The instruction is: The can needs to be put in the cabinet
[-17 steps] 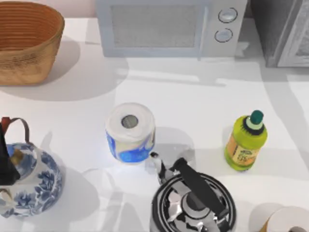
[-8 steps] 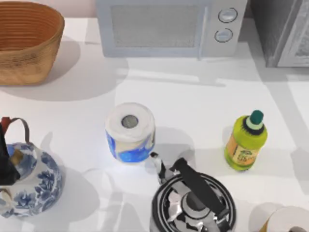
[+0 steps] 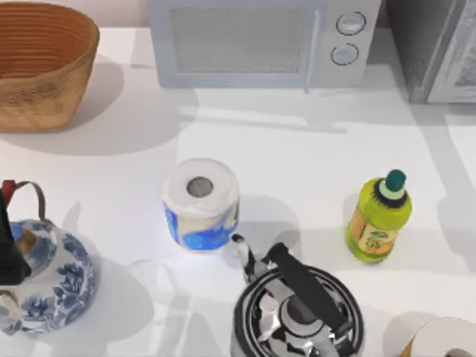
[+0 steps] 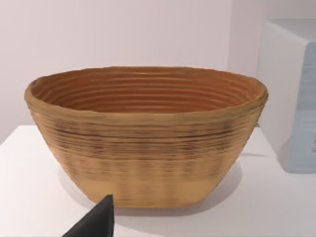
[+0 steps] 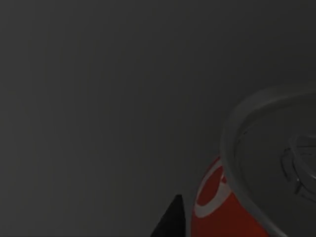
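The right wrist view is dark. In it a red can with a silver rim and top sits close against my right gripper, in front of a flat dark grey surface. Whether the gripper holds the can cannot be told. The grey cabinet stands at the table's back right corner. My left gripper is parked at the table's left edge, above the blue-and-white teapot, and faces the woven basket.
A microwave stands at the back. A toilet paper roll is in the middle, a green bottle to its right and a steel kettle at the front. A white roll lies at the front right.
A shadow has appeared at the table's right edge and has grown and crept toward the back. Everything on the table and the left arm have stayed still.
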You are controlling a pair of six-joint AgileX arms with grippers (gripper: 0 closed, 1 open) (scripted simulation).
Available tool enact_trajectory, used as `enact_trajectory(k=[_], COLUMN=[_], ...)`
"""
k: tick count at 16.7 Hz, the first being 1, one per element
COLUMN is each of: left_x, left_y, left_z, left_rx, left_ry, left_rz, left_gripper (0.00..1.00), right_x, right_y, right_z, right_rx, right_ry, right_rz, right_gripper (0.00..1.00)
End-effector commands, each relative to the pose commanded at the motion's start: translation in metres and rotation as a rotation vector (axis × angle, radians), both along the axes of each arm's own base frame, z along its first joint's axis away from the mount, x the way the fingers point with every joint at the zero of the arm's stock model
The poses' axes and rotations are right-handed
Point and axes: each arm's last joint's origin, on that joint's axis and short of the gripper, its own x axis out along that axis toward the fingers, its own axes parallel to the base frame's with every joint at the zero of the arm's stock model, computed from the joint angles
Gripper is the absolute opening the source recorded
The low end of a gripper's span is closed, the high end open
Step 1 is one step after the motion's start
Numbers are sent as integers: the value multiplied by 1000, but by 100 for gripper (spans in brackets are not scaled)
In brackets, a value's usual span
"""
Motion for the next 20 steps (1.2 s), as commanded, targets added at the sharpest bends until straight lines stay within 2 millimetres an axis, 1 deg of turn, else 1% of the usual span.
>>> enact_trajectory(k=[5,18,19,20], left_x=[0,0,0,0], left_y=[0,0,0,0], left_z=[0,0,0,0], left_rx=[0,0,0,0], left_ry=[0,0,0,0], left_rz=[0,0,0,0], left_gripper=[100,100,100,100], right_x=[1,1,1,1], right_y=[0,0,0,0], right_z=[0,0,0,0], right_rx=[0,0,0,0], right_ry=[1,1,1,1], right_rz=[-1,-1,-1,-1], right_gripper=[0,98,100,100])
